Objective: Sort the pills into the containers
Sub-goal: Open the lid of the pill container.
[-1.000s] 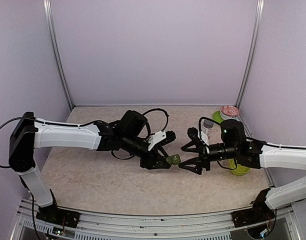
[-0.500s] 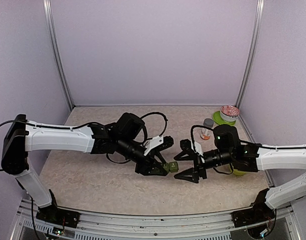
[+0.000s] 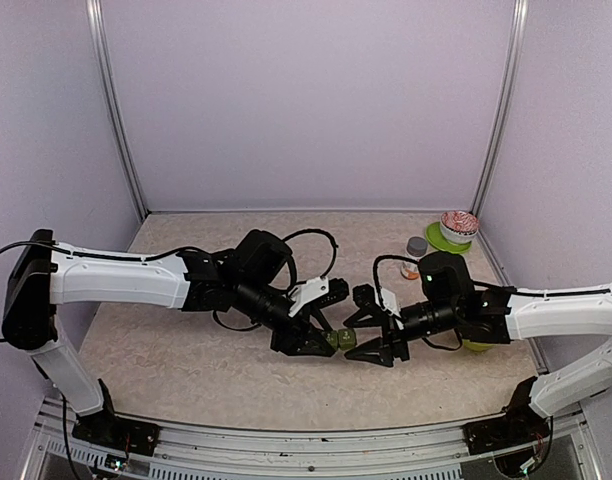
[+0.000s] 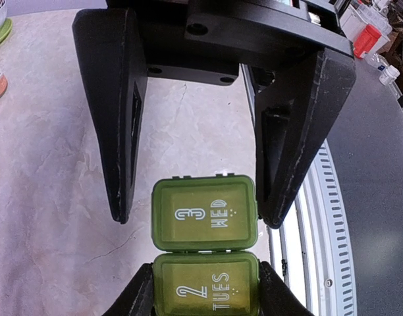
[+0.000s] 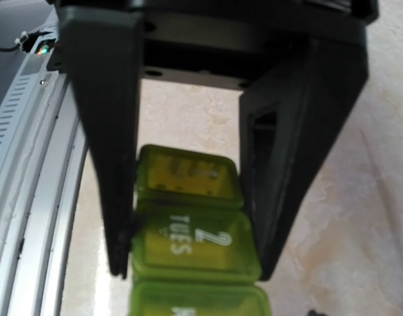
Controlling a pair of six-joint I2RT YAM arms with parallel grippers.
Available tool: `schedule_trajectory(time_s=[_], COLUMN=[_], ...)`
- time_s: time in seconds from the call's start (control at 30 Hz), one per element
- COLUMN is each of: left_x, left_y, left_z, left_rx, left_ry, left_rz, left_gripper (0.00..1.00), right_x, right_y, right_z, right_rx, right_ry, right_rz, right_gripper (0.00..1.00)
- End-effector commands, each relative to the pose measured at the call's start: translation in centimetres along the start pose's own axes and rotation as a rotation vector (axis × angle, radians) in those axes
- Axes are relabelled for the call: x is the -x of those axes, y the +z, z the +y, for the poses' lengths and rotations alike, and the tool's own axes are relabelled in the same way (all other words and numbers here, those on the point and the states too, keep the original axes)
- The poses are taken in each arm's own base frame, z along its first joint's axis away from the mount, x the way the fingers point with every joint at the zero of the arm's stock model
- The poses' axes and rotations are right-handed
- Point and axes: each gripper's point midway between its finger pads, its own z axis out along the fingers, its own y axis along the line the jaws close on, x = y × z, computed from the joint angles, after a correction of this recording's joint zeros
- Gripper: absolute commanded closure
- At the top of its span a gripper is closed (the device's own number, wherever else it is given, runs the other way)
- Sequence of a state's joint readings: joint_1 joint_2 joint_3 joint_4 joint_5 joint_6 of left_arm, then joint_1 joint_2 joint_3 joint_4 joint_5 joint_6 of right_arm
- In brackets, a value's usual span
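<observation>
Pinched narrow on the TUES cell of the green pill organiser with the left tool, near the middle of the tabletop. Spread wide around the WED cell with the right tool, gaps both sides. Cut off low in both wrist views, contents hidden; held clear of the tabletop.

The pill organizer is found at the near middle of the counter, between the left pincer on its left and the right pincer on its right. One end is clamped by the left pincer; the other end is flanked by the right pincer's fingers. A bottle and a bowl are set in the far right corner.
</observation>
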State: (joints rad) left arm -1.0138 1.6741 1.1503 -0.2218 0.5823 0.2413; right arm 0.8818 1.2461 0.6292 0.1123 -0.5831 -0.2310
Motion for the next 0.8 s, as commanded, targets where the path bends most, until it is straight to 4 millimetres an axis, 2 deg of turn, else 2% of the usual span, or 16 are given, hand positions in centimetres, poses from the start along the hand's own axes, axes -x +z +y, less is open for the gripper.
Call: schedule_trajectory(time_s=[0.0, 0.3, 0.77], left_x=[-0.05, -0.28, 0.21], left_y=[-0.18, -0.08, -0.39], left_z=[-0.39, -0.31, -0.61], left_rx=[0.003, 0.004, -0.004], left_ry=[0.021, 0.021, 0.026], left_rz=[0.006, 0.012, -0.001], left_gripper=[0.86, 0.86, 0.86], right_x=[0.84, 1.03, 0.97], right_y=[0.04, -0.20, -0.10], right_z=[0.35, 0.56, 0.87], right_rx=[0.014, 0.017, 0.037], right_ry=[-0.022, -0.034, -0.033], right_rz=[-0.010, -0.024, -0.023], right_gripper=[0.34, 0.42, 0.64])
